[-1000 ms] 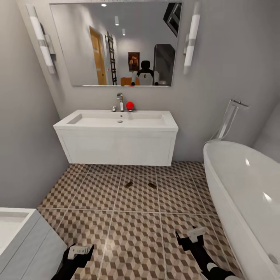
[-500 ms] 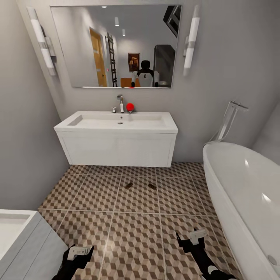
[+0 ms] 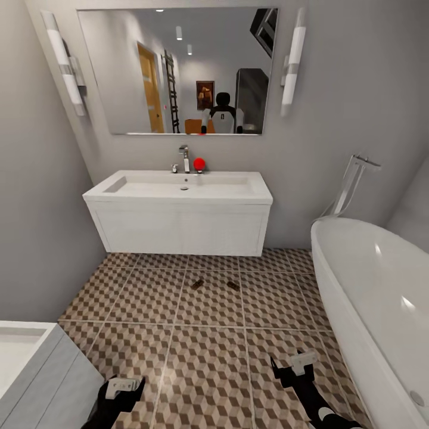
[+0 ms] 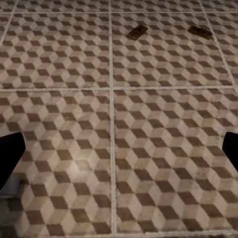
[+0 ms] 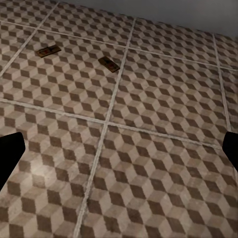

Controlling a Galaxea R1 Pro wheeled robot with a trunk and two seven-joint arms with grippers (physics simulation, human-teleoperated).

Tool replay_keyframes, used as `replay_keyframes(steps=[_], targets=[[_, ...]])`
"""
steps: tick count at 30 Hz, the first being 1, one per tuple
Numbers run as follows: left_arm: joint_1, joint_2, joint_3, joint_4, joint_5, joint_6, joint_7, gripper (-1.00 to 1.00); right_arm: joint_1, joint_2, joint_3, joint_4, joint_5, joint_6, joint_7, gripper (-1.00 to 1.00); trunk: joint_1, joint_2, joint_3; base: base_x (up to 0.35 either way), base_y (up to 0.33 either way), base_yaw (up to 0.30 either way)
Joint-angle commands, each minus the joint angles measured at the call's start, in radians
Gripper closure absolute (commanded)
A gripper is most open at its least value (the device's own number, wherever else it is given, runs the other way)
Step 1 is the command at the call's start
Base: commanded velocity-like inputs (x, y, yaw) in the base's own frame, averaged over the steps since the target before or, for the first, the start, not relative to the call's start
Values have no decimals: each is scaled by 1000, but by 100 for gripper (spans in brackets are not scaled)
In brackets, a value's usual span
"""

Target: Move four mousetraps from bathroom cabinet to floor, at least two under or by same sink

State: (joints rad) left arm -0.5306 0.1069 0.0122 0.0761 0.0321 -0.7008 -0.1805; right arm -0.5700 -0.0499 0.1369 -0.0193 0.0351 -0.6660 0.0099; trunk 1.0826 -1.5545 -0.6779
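Two mousetraps (image 3: 196, 284) (image 3: 233, 285) lie side by side on the bathroom floor (image 3: 208, 357), a short way in front of the white wall-hung sink (image 3: 179, 196). The left wrist view shows the mousetraps (image 4: 137, 32) (image 4: 200, 32) far ahead, and so does the right wrist view (image 5: 48, 51) (image 5: 108, 64). My left gripper (image 3: 122, 387) and right gripper (image 3: 296, 363) hover low over the tiles nearer me, both open with only floor between their dark fingertips (image 4: 10, 153) (image 5: 9, 153). The sink cabinet is in view.
A white rounded bathtub (image 3: 381, 286) with a chrome filler (image 3: 351, 185) takes up the right side. A white unit (image 3: 36, 369) juts in at the lower left. Grey walls close off the left and back, with a mirror (image 3: 179, 68) above the sink.
The whole picture has shifted down very slightly, so the camera moved. The two mousetraps lie where they were. My left gripper sits a touch lower.
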Motion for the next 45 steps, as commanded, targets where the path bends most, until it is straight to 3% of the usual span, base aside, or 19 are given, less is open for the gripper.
replay_keyframes(steps=[1, 37, 42, 45], targets=[[-2, -1, 2, 4, 4, -5, -5, -100, -1, 0, 0, 1, 3, -3, 1, -100, 0, 0, -1, 0, 0, 0], [-2, -2, 2, 5, 3, 3, -7, -100, -1, -1, 0, 1, 4, 0, 0, -100, 0, 0, -1, 0, 0, 0], [-2, -2, 2, 4, 3, 62, -7, -100, -1, -1, 0, 1, 5, 0, 0, -100, 0, 0, -1, 0, 0, 0], [-2, -2, 3, 3, 3, 149, -8, -100, -1, -2, 0, 1, 5, 0, -1, -100, 0, 0, -1, 0, 0, 0]])
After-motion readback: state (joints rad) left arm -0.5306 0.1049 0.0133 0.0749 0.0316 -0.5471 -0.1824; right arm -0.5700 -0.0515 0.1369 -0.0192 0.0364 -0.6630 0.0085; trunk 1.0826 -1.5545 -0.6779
